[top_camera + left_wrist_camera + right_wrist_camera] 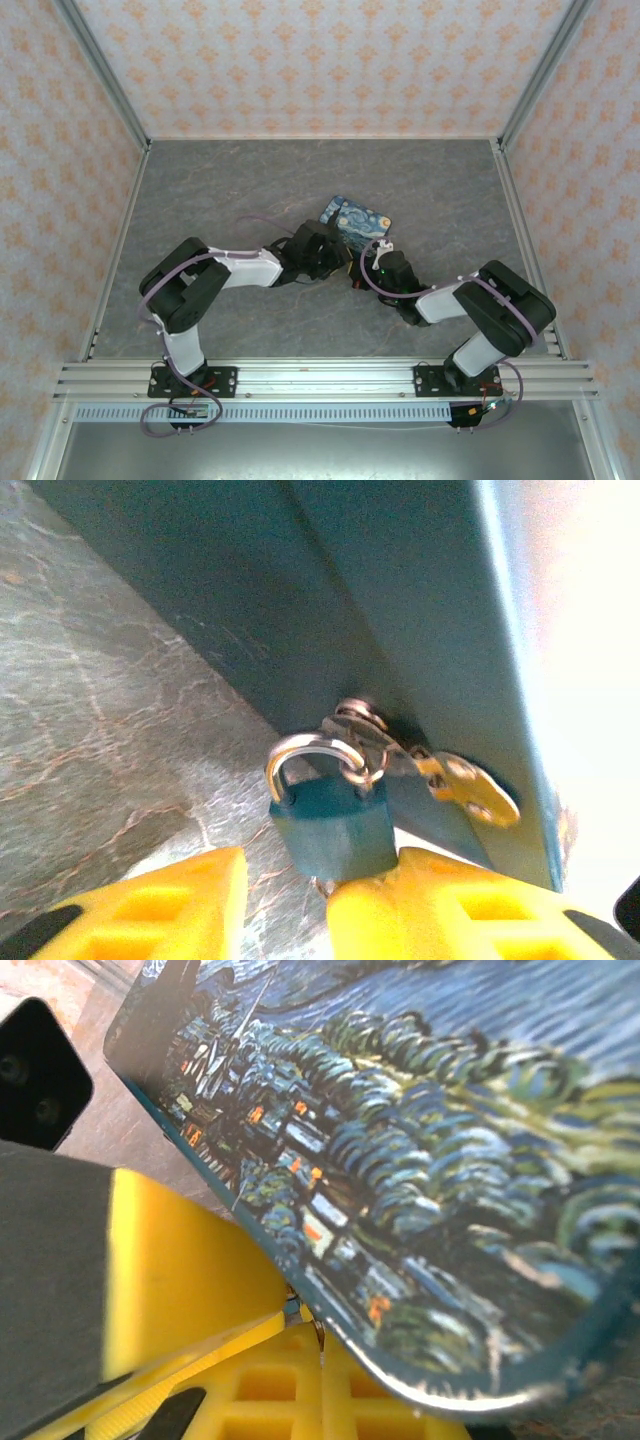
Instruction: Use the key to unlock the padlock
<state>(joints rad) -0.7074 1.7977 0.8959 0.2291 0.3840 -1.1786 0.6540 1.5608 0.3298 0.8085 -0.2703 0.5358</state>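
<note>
Left wrist view sets the tiny teal-blue padlock point(330, 828), with its silvery curved shackle point(305, 755), low against the side of the dark blue box printed with a swirling yellow night-sky painting point(330, 610). The box lies about the middle of the grey marbled table point(200, 200), well away from every corner, and the padlock is on the side facing the arms. A brass-coloured latch plate sits with a small ring beside the shackle.

The left gripper point(285, 905) stands open; the lock body rests against one of its yellow fingers point(150, 905) and is clear of the other. The right gripper point(300, 1322) is closed just beside the box's printed edge; a thin metal sliver shows at its tips, but whether it is pinched cannot be told.

The step in hand looks like steadying the lock for the key. It would go best with the left fingers closing on the flat faces of the body, below the shackle, leaving the keyway free and the ring unsnagged; the key should then be lined up straight before it is turned.

No brand, label or writing can be read on the lock or the box.
</note>
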